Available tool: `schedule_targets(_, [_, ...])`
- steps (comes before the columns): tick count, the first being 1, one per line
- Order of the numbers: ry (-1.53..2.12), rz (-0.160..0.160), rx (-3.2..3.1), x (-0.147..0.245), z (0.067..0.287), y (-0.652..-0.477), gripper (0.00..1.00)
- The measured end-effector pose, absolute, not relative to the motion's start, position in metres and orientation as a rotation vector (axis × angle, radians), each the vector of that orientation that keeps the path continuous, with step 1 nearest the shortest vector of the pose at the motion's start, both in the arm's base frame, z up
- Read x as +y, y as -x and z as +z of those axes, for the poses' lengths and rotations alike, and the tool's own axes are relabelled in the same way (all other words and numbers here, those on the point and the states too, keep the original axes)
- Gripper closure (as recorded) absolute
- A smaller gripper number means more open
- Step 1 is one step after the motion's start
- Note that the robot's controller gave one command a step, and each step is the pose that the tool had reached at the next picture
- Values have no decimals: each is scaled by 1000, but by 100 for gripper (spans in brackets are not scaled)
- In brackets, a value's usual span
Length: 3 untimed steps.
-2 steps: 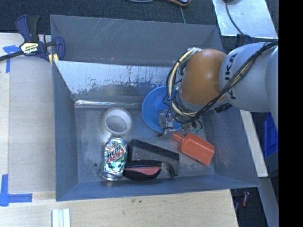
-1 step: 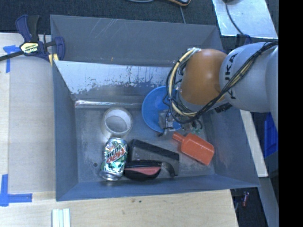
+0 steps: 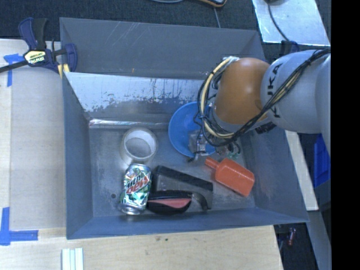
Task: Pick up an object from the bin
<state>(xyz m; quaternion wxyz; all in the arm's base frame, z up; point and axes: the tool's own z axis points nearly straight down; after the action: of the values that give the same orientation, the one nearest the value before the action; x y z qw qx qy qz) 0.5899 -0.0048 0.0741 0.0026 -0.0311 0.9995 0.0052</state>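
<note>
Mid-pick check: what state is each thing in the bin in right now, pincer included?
Blue dish: leaning up at the back, partly covered.
Pincer: down at the blue dish's lower edge.
Tape roll: flat, hole up.
Soda can: on its side.
Orange scoop: lying flat.
Black tool: lying flat.

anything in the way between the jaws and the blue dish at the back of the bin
Nothing visible does. The jaws sit at the near edge of the blue dish. The orange scoop lies close by, toward the front, not on the dish; the white tape roll is apart, to the left.
</note>
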Motion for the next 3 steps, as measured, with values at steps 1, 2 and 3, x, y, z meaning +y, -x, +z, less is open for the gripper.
schedule_targets(1, [0,17,3126,36,74,-568,100])
schedule_targets(2, [59,12,3119,-1,79,-587,100])
schedule_targets(3, [15,23,3118,37,74,-570,100])
